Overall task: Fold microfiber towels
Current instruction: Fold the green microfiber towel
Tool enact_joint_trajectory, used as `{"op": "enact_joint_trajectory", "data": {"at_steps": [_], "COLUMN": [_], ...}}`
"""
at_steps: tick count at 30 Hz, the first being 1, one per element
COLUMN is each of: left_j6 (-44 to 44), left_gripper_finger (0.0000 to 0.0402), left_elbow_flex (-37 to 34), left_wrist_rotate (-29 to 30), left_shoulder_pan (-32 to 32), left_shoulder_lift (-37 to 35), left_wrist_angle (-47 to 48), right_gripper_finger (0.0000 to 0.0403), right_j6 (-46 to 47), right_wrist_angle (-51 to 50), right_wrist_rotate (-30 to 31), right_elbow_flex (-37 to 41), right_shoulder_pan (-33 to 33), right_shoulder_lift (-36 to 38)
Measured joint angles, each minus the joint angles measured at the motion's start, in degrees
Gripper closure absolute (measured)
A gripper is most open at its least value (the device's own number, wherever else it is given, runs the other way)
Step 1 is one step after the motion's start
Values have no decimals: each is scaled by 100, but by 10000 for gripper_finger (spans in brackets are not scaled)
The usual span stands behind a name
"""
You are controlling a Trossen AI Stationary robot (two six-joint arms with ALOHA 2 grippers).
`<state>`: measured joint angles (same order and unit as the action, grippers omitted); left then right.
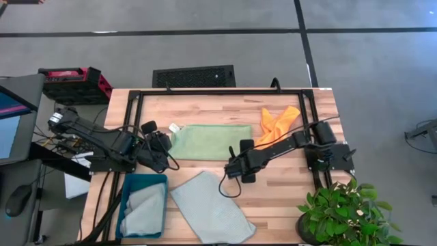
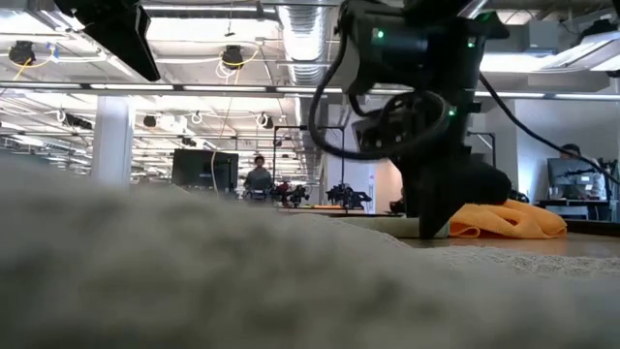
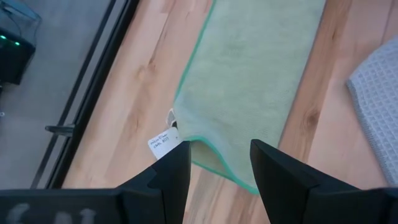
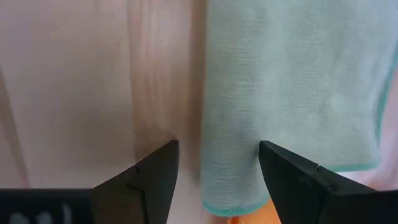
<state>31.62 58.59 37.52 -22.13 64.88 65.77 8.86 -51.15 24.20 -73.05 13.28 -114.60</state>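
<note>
A light green towel (image 1: 208, 141) lies flat mid-table, folded into a long strip, with a small white tag (image 3: 163, 142) at its left end. My left gripper (image 3: 219, 152) hovers open over that left end (image 3: 214, 158). My right gripper (image 4: 219, 152) stands open low over the strip's right end (image 4: 236, 186), its fingers on either side of the towel's near edge. A crumpled orange towel (image 1: 278, 124) lies at the far right. A pale grey-blue towel (image 1: 212, 215) is spread near the front edge. Another grey-blue one (image 1: 145, 208) sits in the teal bin (image 1: 125, 205).
A black frame rail (image 1: 218, 91) runs around the table top. A potted plant (image 1: 345, 212) stands at the near right corner. Bare wood shows between the green towel and the grey-blue towel in front. In the low view the grey-blue towel (image 2: 194, 281) fills the foreground.
</note>
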Motion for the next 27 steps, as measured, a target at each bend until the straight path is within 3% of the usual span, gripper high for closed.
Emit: {"op": "enact_joint_trajectory", "data": {"at_steps": [5, 8, 11, 17, 27], "left_j6": [-1, -2, -2, -2, 34], "left_gripper_finger": [242, 242, 242, 242, 242], "left_elbow_flex": [0, 0, 0, 0, 0], "left_wrist_rotate": [-13, -15, -15, -17, -20], "left_shoulder_pan": [0, 0, 0, 0, 0], "left_shoulder_lift": [0, 0, 0, 0, 0], "left_wrist_angle": [-22, -28, -32, -34, -34], "right_gripper_finger": [160, 189, 240, 381, 395], "right_j6": [-9, 16, 16, 118, -341], "right_wrist_angle": [-24, -24, -33, 75, 683], "right_wrist_rotate": [76, 75, 157, 171, 452], "right_elbow_flex": [17, 24, 42, 38, -341], "right_shoulder_pan": [-83, -127, -181, -366, -602], "right_shoulder_lift": [3, -3, -26, -26, -16]}}
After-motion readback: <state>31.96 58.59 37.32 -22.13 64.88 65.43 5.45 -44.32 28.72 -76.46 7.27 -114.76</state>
